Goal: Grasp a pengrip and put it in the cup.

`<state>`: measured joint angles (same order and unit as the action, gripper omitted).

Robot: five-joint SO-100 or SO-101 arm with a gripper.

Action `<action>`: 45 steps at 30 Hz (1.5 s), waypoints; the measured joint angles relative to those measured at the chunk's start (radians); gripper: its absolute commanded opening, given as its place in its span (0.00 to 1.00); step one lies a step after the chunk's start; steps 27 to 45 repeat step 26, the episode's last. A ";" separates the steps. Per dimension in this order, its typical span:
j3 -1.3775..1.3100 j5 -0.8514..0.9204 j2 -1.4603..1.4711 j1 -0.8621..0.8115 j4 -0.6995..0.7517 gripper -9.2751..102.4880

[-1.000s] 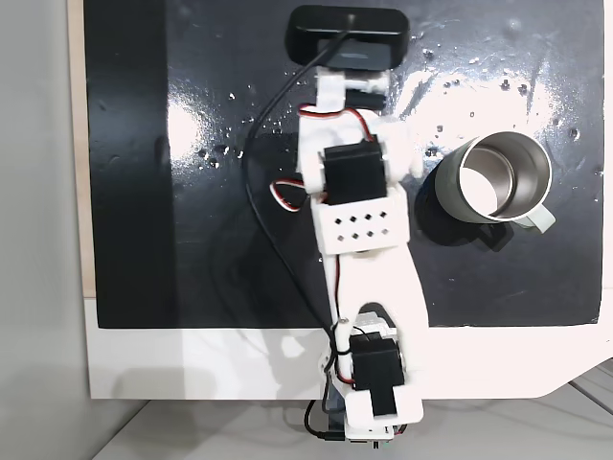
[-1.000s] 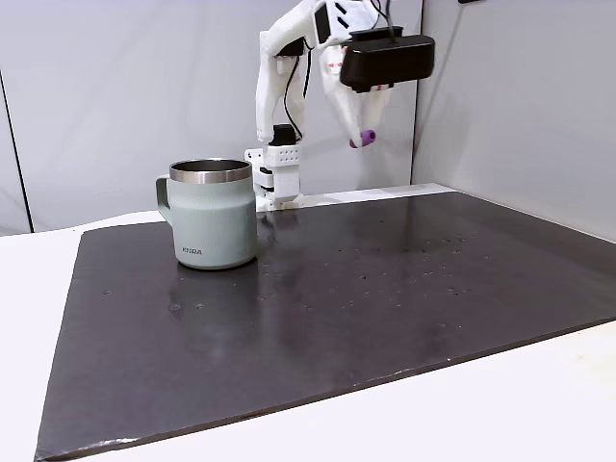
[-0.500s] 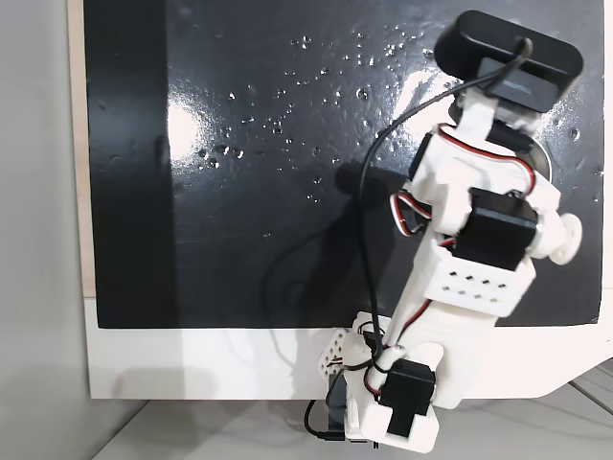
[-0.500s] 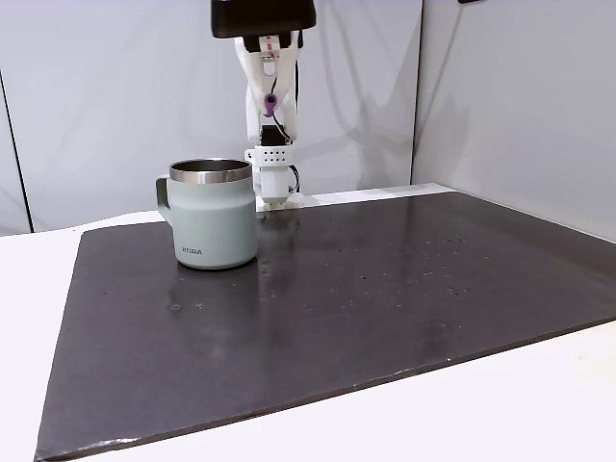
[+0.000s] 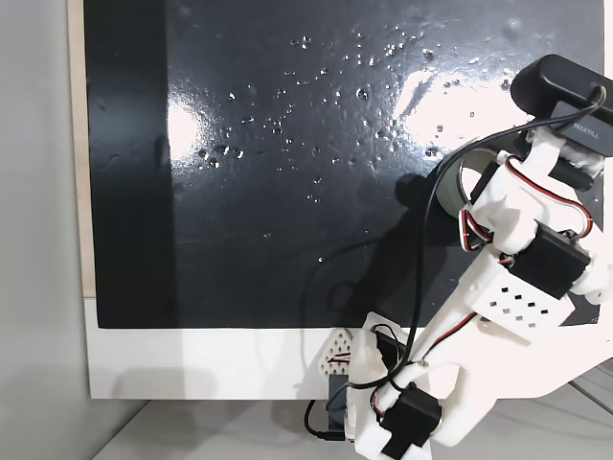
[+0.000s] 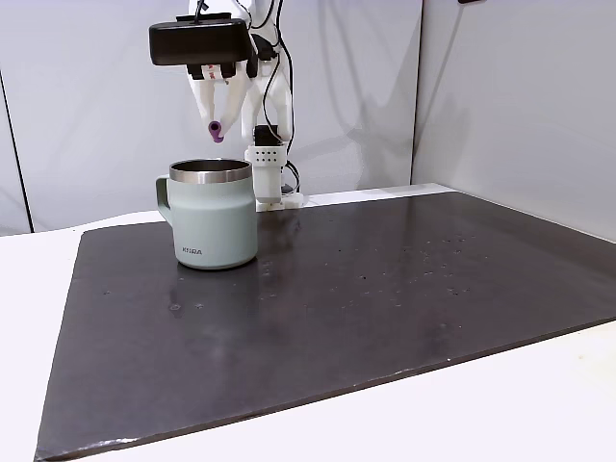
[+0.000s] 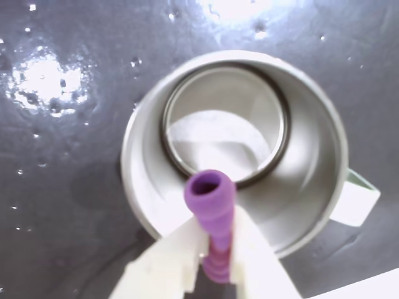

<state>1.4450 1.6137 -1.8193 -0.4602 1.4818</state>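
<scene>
While poised above the cup, the gripper pinches the pengrip.
Soft, light, ribbed rubber; its fingers clamp the lower ribs.

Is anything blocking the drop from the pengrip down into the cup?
Nothing visible. The hand holds the pengrip above the cup, whose mouth is open with bare steel inside. In a fixed view the pengrip hangs over the rim with clear air between.
</scene>
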 measured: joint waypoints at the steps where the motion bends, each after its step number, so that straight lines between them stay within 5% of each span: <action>1: 0.023 0.003 -0.009 0.000 -0.014 0.08; 5: 0.058 0.006 -0.020 0.003 -0.034 0.10; 12: 0.074 0.006 -0.020 -0.002 -0.049 0.43; 45: 0.074 0.006 -0.020 -0.015 -0.084 0.44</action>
